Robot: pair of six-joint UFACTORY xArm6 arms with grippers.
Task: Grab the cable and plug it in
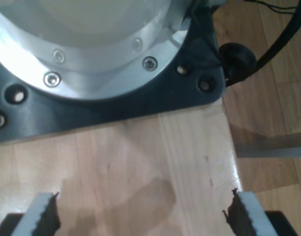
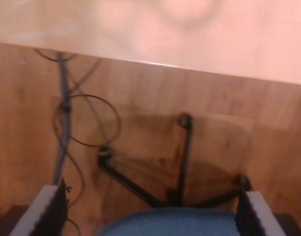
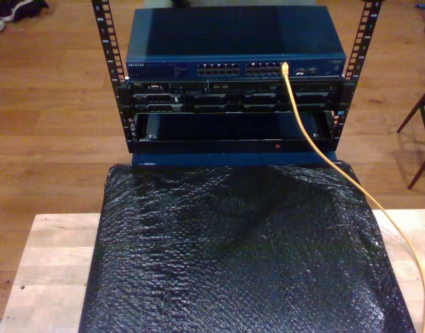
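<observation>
Here, my first gripper (image 1: pixel 140 214) hangs spread wide over a pale wooden tabletop (image 1: pixel 140 162), nothing between its 2 white pads; just beyond it sits the dark base plate (image 1: pixel 116 105) of an arm, bolted to the wood. My second gripper (image 2: pixel 152 211) is equally spread and empty, looking past the table edge (image 2: pixel 189 64) to the wooden floor, where a blue chair seat (image 2: pixel 175 221) and its black legs stand below the jaws.

In the exterior view, the yellow cable (image 3: pixel 316 142) appears already seated by its far end in a port on the right half of the blue network switch (image 3: pixel 233 41), which tops a black rack (image 3: pixel 233 118) at the far side; from there it runs down and to that view's right, crossing the right edge of a black bubble-wrap sheet (image 3: pixel 240 257) and leaving at the near right corner. Its other end is out of sight.

The risks, as I judge them: reaching for so thin a line with jaws this wide could close on air or on the crinkled sheet instead; a pull along the cable could strain the seated plug or tug it from its port; the slack could snag on the rack's upright.
</observation>
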